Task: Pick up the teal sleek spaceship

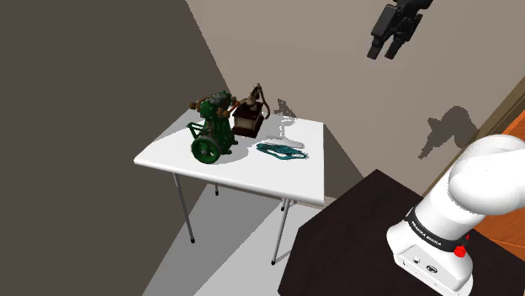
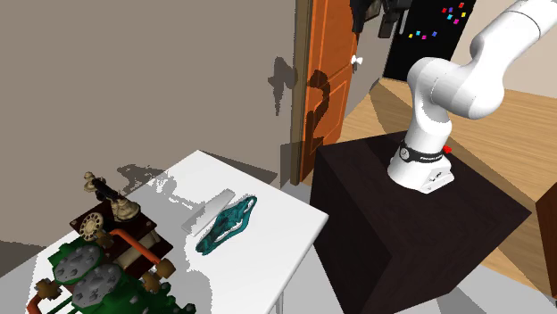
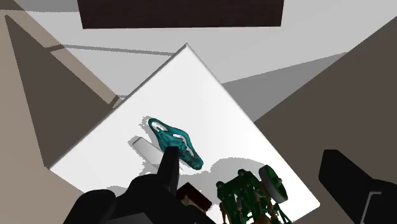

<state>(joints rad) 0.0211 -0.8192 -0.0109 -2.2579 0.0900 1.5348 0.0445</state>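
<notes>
One white arm (image 1: 481, 187) reaches high over the bench (image 1: 168, 156), tool (image 1: 383, 52) spread wide and empty. The teal spaceship (image 1: 281, 151) lies flat on the bench near a green machine model (image 1: 212, 136).

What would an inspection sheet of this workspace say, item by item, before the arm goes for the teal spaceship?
Surface: white table on thin legs.
Job's thing: teal spaceship lies flat on the side of the table nearer the stand, right beside a whitish bar-shaped thing.
Clutter: green model engine and brown antique telephone, standing close together.
Gripper: black gripper open, high above the table, holding nothing.
Cables: nothing seen.
Surroundings: dark stand beside the table, grey-brown walls, orange door.
</notes>
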